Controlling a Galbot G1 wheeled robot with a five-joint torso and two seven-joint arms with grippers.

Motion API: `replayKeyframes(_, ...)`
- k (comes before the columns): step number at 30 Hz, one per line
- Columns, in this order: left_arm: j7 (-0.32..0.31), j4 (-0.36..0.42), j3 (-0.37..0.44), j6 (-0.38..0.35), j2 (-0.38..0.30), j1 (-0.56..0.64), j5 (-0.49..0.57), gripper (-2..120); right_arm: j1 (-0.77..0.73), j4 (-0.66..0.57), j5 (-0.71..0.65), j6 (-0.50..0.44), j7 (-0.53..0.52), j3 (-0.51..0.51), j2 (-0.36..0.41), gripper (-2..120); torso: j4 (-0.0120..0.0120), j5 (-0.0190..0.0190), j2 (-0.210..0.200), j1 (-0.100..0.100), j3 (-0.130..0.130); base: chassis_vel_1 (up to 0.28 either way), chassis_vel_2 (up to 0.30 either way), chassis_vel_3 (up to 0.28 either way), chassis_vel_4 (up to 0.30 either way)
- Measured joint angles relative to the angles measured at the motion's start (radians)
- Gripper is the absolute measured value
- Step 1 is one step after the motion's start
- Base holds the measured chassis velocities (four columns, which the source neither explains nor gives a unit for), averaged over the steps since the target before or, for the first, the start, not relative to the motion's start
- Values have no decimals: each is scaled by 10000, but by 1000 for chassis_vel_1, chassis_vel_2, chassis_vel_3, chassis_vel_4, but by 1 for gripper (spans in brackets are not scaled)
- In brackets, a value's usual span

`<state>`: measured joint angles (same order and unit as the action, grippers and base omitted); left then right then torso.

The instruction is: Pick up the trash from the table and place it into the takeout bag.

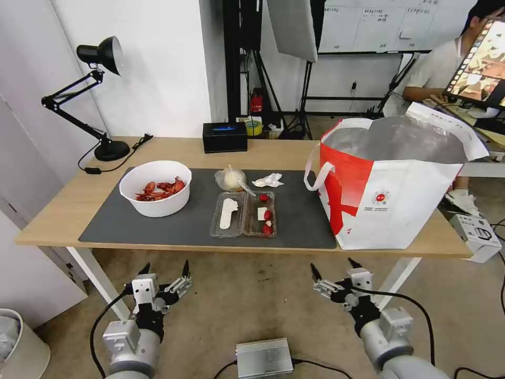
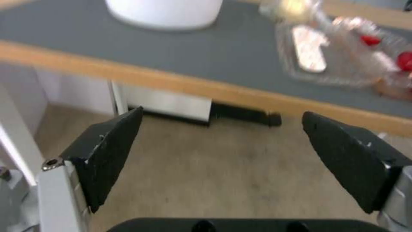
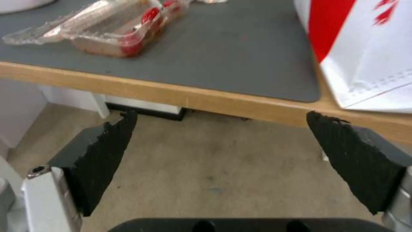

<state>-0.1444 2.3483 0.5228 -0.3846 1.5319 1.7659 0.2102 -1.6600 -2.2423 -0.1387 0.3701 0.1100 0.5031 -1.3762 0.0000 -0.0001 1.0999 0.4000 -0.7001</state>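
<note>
Left pincer (image 1: 164,269): lower left of the head view, below the bench's front edge and over the floor; fingers spread wide, gripping nothing. In the left wrist view (image 2: 219,119) both black pads stand far apart with bare floor between them.
Right pincer (image 1: 332,267): lower right of the head view, also below the bench edge; fingers wide apart, empty. Same wide gap in the right wrist view (image 3: 221,116).
Bench (image 1: 63,210): long light-wood top on white legs, across the middle of the head view, carrying a dark grey mat (image 1: 194,221).
Bowl of crayfish shells (image 1: 155,188): white, round, upright on the left part of the mat, red shells inside.
Clamshell tray (image 1: 243,213): clear plastic, lying open at the mat's centre near the front edge, red scraps in its right half, a white piece in its left half.
Knotted clear bag (image 1: 230,179): just behind the tray, toward the centre of the frame.
Crumpled tissue (image 1: 268,180): white, just right of the knotted bag, on the mat.
Takeout bag (image 1: 389,208): red-and-white tote, standing open at the right end of the bench, silver lining showing, a white loop handle hanging toward the tray; well apart from the tissue.
Black box (image 1: 225,137): at the bench's back edge, upper centre.
Desk lamp (image 1: 100,79): black, upper left, base on the bench's back left corner.
</note>
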Motion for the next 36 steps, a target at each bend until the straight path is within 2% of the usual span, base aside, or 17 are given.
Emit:
replayKeyframes(2,0,0,0,0,0,0,0,100,0,0,0,0,0,0,0,100,0,0,0,0,0,0,0,0,0)
replayKeyframes(3,-322,117,-59,-846,67,-74,461,100,35,10,0,12,1,-69,-15,100,-1,0,1,-1,-1,0,0,0,0)
replayKeyframes(6,-322,117,-59,-846,67,-74,461,100,35,10,0,12,1,-69,-15,100,-1,0,1,-1,-1,0,0,0,0)
replayKeyframes(7,-693,534,-2,-1795,186,-176,1254,100,-28,-228,15,-23,1,-123,-37,100,-1,3,0,0,0,0,0,0,0)
replayKeyframes(8,-719,613,22,-1834,192,-175,1363,100,-55,-315,19,-48,-1,-124,-37,100,0,4,0,-1,0,0,0,0,0)
replayKeyframes(10,-719,613,22,-1834,192,-175,1363,100,-55,-315,19,-48,-1,-124,-37,100,0,4,0,-1,0,0,0,0,0)
replayKeyframes(13,-812,867,50,-1790,184,-163,2120,100,-91,-541,28,-211,-2,-89,-29,100,0,2,0,-1,0,0,0,0,0)
replayKeyframes(15,-1116,1145,139,-1802,124,-235,3803,100,-129,-757,34,-439,111,-17,-20,100,-1,1,0,-1,0,0,0,0,0)
replayKeyframes(16,-1116,1145,139,-1802,124,-235,3803,100,-129,-757,34,-439,111,-17,-20,100,-1,1,0,-1,0,0,0,0,0)
replayKeyframes(18,-1520,1287,180,-1814,72,-392,5444,100,-156,-901,29,-628,267,50,-15,100,-1,1,0,-1,1,0,0,0,0)
replayKeyframes(19,-1520,1287,180,-1814,72,-392,5444,100,-156,-901,29,-628,267,50,-15,100,-1,1,0,-1,1,0,0,0,0)
replayKeyframes(22,-2276,1122,117,-1755,52,-890,7874,100,-140,-803,0,-983,431,98,-6,100,-1,1,0,-2,1,0,0,0,0)
replayKeyframes(23,-2276,1122,117,-1755,52,-890,7874,100,-140,-803,0,-983,431,98,-6,100,-1,1,0,-2,1,0,0,0,0)
replayKeyframes(25,-2585,916,102,-1633,68,-1114,9066,100,-144,-761,-8,-1037,455,64,-9,100,-1,1,0,-2,1,0,0,0,0)
replayKeyframes(26,-2585,916,102,-1633,68,-1114,9066,100,-144,-761,-8,-1037,455,64,-9,100,-1,1,0,-2,1,0,0,0,0)
replayKeyframes(29,-2856,583,78,-1268,122,-1440,10236,100,-123,-727,1,-1042,519,-51,7,100,-1,0,0,-2,1,0,0,0,0)
replayKeyframes(36,-2951,494,69,-953,357,-1654,10597,100,231,-510,178,-1006,707,-415,224,100,0,1,1,-2,0,0,0,0,0)
